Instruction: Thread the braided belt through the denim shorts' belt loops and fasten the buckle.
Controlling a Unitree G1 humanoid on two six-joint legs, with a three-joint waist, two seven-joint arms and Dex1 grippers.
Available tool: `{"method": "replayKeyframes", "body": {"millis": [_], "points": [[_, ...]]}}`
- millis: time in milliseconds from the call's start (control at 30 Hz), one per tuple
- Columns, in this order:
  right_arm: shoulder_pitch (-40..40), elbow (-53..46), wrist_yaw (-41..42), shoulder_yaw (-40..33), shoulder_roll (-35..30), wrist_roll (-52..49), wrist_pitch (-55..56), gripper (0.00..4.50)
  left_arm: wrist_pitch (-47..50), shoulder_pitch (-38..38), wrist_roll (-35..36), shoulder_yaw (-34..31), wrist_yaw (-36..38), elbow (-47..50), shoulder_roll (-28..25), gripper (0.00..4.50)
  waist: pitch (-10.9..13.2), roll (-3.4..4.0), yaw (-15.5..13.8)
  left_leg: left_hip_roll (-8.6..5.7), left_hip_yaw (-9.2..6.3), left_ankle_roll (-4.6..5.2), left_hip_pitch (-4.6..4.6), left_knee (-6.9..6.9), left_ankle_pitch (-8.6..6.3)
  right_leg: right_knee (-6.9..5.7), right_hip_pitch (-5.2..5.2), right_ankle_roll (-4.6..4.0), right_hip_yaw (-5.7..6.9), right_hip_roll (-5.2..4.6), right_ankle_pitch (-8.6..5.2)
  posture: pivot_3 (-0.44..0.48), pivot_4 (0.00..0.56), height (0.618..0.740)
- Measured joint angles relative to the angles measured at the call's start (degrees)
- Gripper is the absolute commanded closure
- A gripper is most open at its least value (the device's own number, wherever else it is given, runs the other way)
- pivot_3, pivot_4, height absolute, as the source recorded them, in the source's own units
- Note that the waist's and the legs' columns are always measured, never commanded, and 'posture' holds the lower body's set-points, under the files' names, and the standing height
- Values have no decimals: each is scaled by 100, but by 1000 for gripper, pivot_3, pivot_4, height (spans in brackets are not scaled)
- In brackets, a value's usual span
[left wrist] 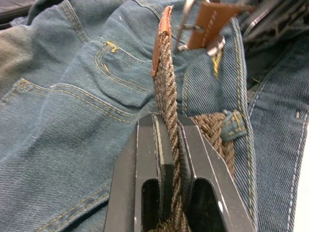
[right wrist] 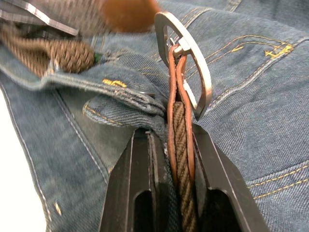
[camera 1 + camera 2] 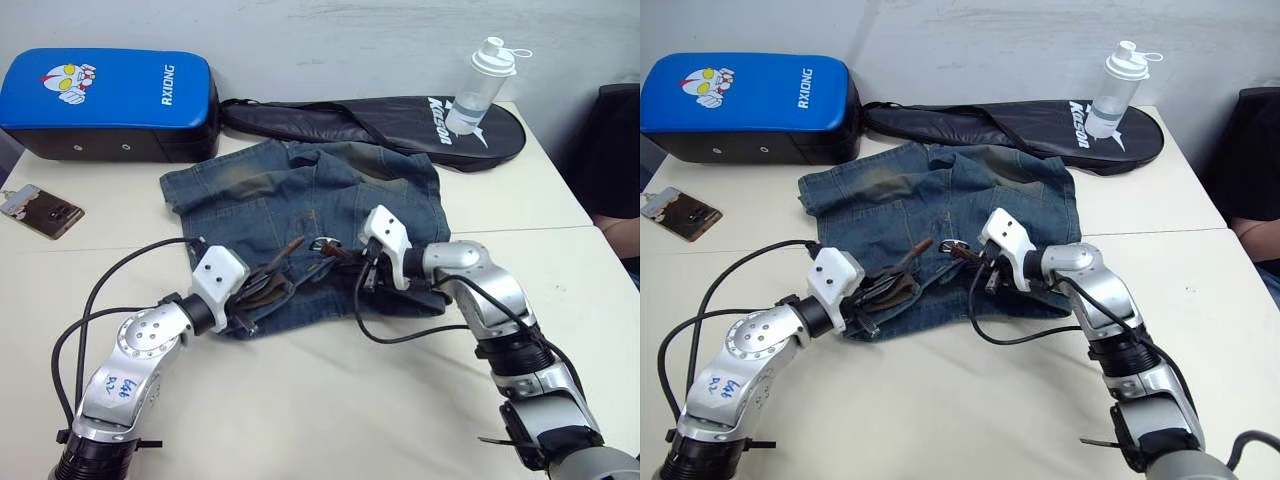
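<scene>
My left gripper (image 1: 169,159) has smooth, matt black fingers closed on the braided belt (image 1: 166,96), a coarse dark-brown woven cord with a smooth tan leather end tab, and my right gripper (image 2: 176,159) pinches the same rough braid just behind the buckle (image 2: 186,63), a polished silver metal frame. The denim shorts (image 3: 300,200) are faded blue twill cloth with yellow stitching and worn yellowish patches. They lie on a smooth, matt cream counter (image 3: 330,400).
</scene>
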State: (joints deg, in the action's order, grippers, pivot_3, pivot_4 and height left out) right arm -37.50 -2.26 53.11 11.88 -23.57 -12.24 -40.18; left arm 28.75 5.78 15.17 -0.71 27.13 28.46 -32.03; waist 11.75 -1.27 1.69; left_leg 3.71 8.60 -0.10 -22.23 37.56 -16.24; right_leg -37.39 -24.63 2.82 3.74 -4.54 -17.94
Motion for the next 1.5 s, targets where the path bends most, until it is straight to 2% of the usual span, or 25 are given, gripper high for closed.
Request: {"method": "replayKeyframes", "body": {"millis": [167,367,767,1033,1500], "points": [[-6,0,-265,0,62,-91,-230,4298,84,-6,0,106,64,10,-13,4500,0,0,1,0,0,0,0,0,0,-1,0,0,0,0,0,0,150,740],[-81,-124,-484,-86,126,-138,-268,4298,235,390,-108,339,37,-38,105,4500,0,-1,-1,-1,0,1,-2,2,0,-2,0,0,0,1,0,0,150,740],[81,-692,-367,-36,-48,-150,-101,4298,239,839,-340,354,-206,-587,440,4500,-1,-2,-1,-1,1,2,-3,4,-1,-2,-1,1,1,2,0,0,150,740],[220,-825,-470,133,-98,-45,92,4298,236,851,-387,475,-179,-658,643,4500,-1,-2,-6,-1,1,2,-4,9,-1,-4,0,2,1,2,1,0,150,740],[-15,-445,-995,157,88,69,-498,4298,243,708,-407,626,-150,-550,713,4500,-1,-2,-7,-1,0,4,-4,13,-2,-5,0,1,1,1,1,0,150,740]]}}
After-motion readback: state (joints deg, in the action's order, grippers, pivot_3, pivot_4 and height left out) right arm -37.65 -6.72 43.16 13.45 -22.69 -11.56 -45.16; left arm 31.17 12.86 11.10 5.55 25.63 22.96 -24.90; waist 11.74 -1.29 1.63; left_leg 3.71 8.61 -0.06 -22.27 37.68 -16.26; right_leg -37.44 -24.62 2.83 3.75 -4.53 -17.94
